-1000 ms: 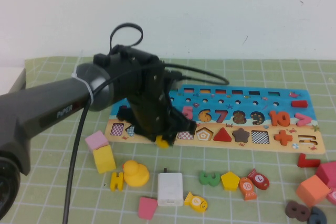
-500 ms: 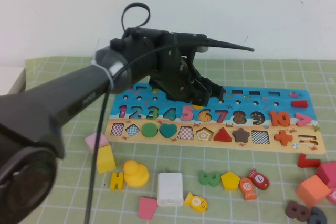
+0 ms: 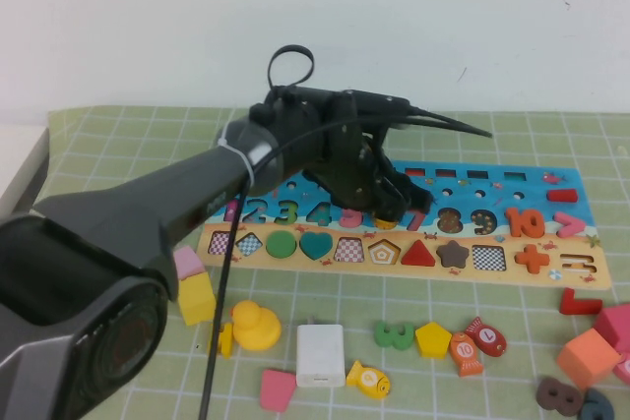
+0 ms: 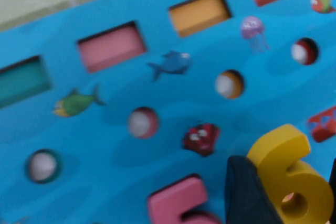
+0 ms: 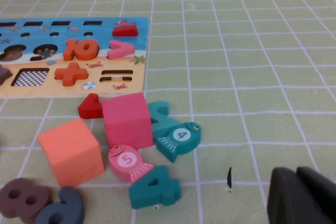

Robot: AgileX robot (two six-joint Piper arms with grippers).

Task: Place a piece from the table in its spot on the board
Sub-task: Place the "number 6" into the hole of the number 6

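Now, left gripper: over the board, jaws pinching the 6 above the digit row.
Right gripper: low over the bench; jaws shut on nothing.

The left gripper hangs over the board, loose blocks crowding the mat's near right.

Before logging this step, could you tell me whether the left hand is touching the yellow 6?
Touching. In the left wrist view a dark finger presses against the side of the yellow 6, held over the board. The right hand is parked away.
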